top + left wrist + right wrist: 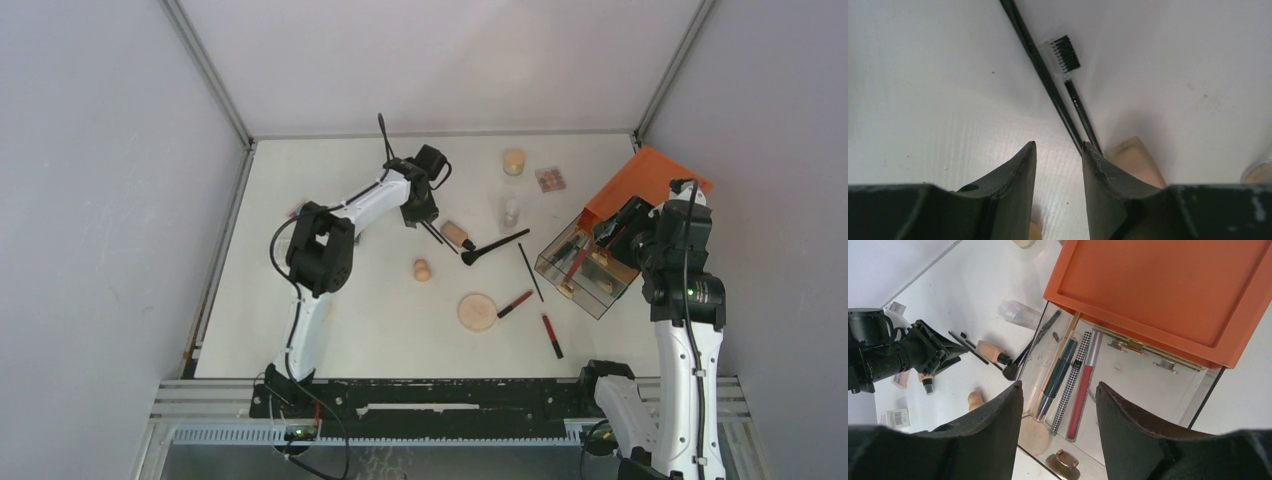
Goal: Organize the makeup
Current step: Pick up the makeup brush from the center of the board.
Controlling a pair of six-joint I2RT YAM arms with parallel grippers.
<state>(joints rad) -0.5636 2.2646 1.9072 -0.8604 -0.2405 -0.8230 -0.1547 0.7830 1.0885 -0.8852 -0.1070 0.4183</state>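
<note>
**A:** Where is the left gripper (1059,146)?

**B:** Low over the table (380,330), upper middle of the overhead view. Its jaws are a narrow gap apart and hold nothing. The thin black brushes (1048,80) run up the wrist view from its right fingertip. Whether that finger touches them cannot be told.

**A:** How would they handle?

**B:** Probably light, stiff and slick. They are thin rods lying flat on a smooth white surface, so they are likely to roll or skid. Mid-shaft looks the best place to pinch, well away from the short bristle comb (1066,52) near the top.

**A:** Anything crowding them?

**B:** A peach bottle (1135,160), flat-sided and square-edged, lies at lower right just beside that finger. It could get nudged.

**A:** And the right gripper (1059,387)?

**B:** Partly open and empty, above the clear drawer (1148,385) under the orange lid (1168,290). A dark tube (1060,371), a houndstooth pencil (1074,382) and a red gloss (1084,390) lie there side by side.

**A:** Other makeup?

**B:** A matte tan disc (477,311), red pencils (515,303) and a soft-looking sponge (422,269) lie mid-table.
</note>
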